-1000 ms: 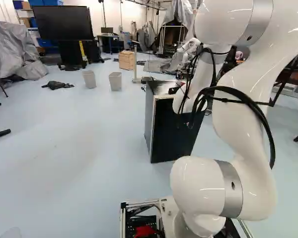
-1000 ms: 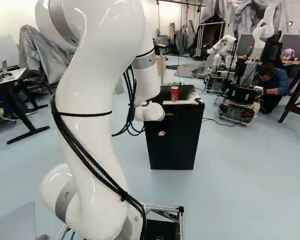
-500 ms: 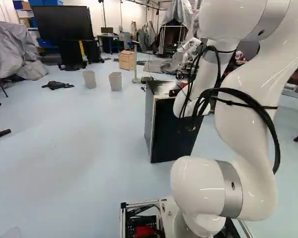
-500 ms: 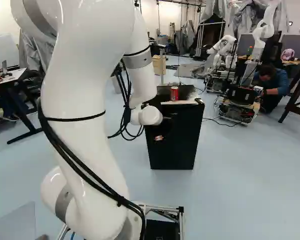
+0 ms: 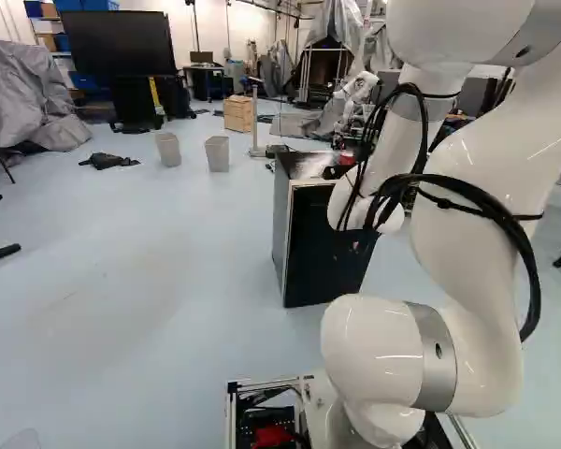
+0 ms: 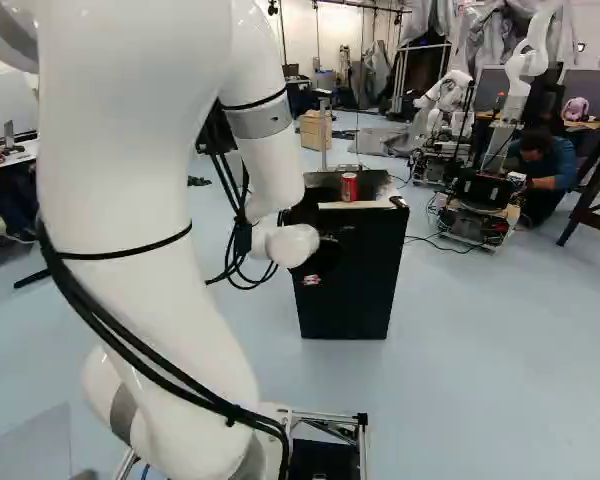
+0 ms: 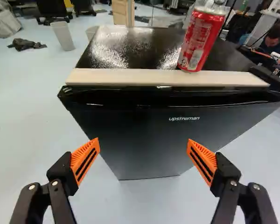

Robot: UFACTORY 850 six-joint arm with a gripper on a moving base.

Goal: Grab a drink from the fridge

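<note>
One drink: a red-and-silver metal can (image 7: 200, 39), upright on top of the black box-shaped fridge (image 7: 140, 130), near its front edge and right by a long pale flat strip (image 7: 163, 77). So on the fridge, not inside. Partly on the strip or just behind it? Can't tell.
Gripper: black and two-fingered (image 7: 143, 142), spread wide, with orange ribbed pads (image 7: 85, 161) well apart and nothing held.
Lineup: can ahead, more in line with one finger than with the gap. Probably needs a shift sideways and a lift.
What could go wrong: might clip the can with one fingertip by going straight in, and tip it right off the fridge. Could also jam against the front edge by coming in too low, or shove the strip and nudge the can along with it.
Cables: black and looped (image 5: 516, 234), along the smooth white arm (image 6: 130, 150). Might snag on a fridge corner in a tight swing.
In the way: mainly the strip and fridge edge, at the can's base.
Around: two grey bins (image 5: 218, 153) and a light wooden crate (image 5: 238, 113) beyond the fridge; another robot (image 6: 483, 190) at the right of the right base view, well apart. Hardly blockers, tbh.
</note>
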